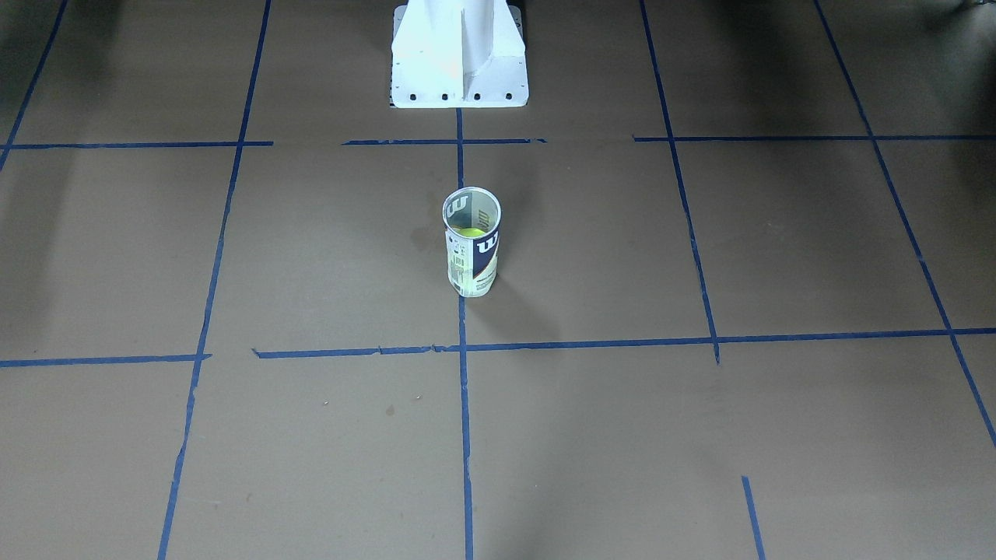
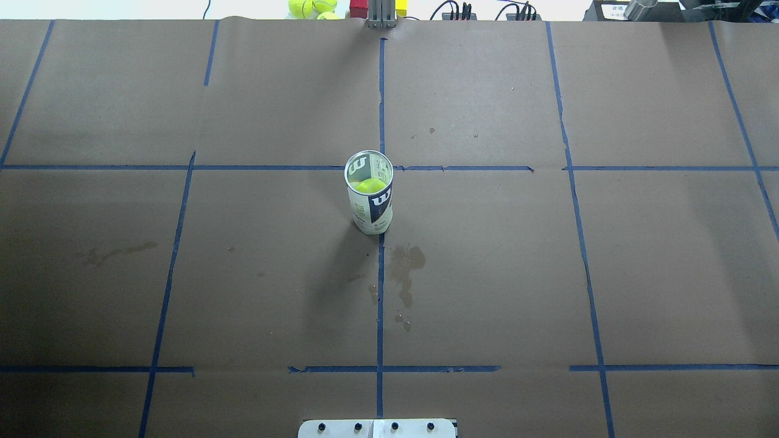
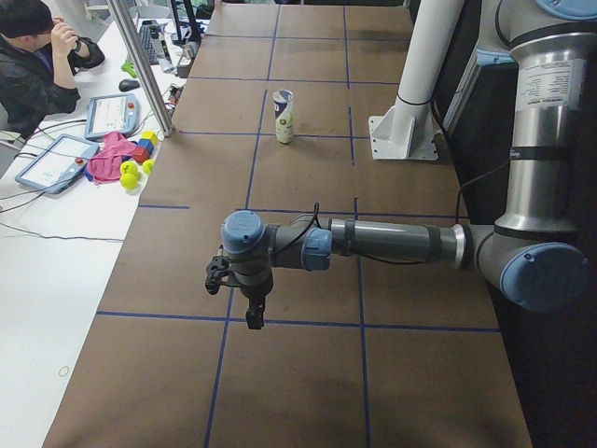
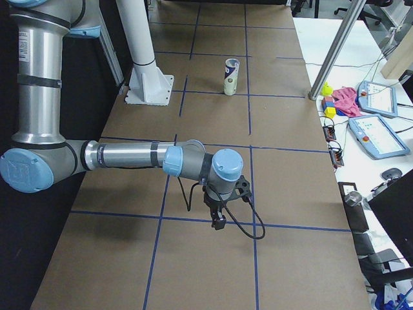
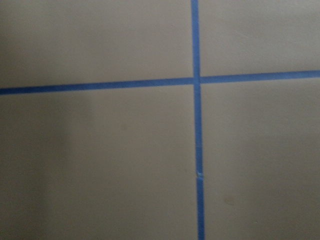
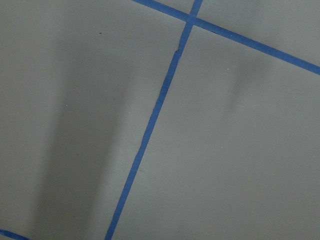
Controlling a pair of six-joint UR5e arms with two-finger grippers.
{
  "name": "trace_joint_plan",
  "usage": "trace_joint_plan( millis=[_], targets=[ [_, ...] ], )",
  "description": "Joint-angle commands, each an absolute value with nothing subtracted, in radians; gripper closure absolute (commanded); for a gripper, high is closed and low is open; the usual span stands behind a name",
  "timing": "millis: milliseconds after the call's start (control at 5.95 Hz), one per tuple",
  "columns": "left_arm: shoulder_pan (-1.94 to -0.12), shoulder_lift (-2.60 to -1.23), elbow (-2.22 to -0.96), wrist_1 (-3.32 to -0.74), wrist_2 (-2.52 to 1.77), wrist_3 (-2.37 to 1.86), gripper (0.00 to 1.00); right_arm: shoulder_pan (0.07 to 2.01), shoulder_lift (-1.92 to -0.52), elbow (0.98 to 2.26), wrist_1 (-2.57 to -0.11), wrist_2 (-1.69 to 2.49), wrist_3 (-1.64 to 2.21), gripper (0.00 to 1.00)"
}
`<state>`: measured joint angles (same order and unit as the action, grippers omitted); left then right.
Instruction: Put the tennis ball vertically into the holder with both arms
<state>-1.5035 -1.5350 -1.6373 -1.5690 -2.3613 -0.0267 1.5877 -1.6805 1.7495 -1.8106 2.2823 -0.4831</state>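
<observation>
The holder [image 1: 471, 257] stands upright and alone at the table's middle, mouth up, with a yellow-green tennis ball [image 1: 471, 232] inside it. It also shows in the overhead view [image 2: 369, 207] with the ball [image 2: 370, 185] below the rim. My left gripper [image 3: 252, 315] shows only in the exterior left view, pointing down above the table far from the holder [image 3: 284, 117]. My right gripper [image 4: 218, 221] shows only in the exterior right view, also far from the holder [image 4: 230, 76]. I cannot tell whether either is open or shut. Both wrist views show only brown paper and blue tape.
The white pedestal base [image 1: 459, 70] stands behind the holder on the robot's side. Spare tennis balls [image 2: 310, 7] lie beyond the far table edge. An operator [image 3: 37, 56], tablets and a metal post [image 3: 140, 65] are at the side desk.
</observation>
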Motion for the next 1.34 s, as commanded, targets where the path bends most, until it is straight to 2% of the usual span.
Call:
trace_joint_plan(
  millis=[0,1176],
  targets=[
    [-1.503,-1.525,-1.638,-1.575,-2.445,-0.021,0.0,1.588,-1.683,1.747,-1.81,2.284,-0.489,0.0],
    [-1.505,-1.513,-1.64,-1.575,-2.405,-0.021,0.0,1.588,-1.683,1.749,-1.81,2.284,-0.483,0.0]
  ],
)
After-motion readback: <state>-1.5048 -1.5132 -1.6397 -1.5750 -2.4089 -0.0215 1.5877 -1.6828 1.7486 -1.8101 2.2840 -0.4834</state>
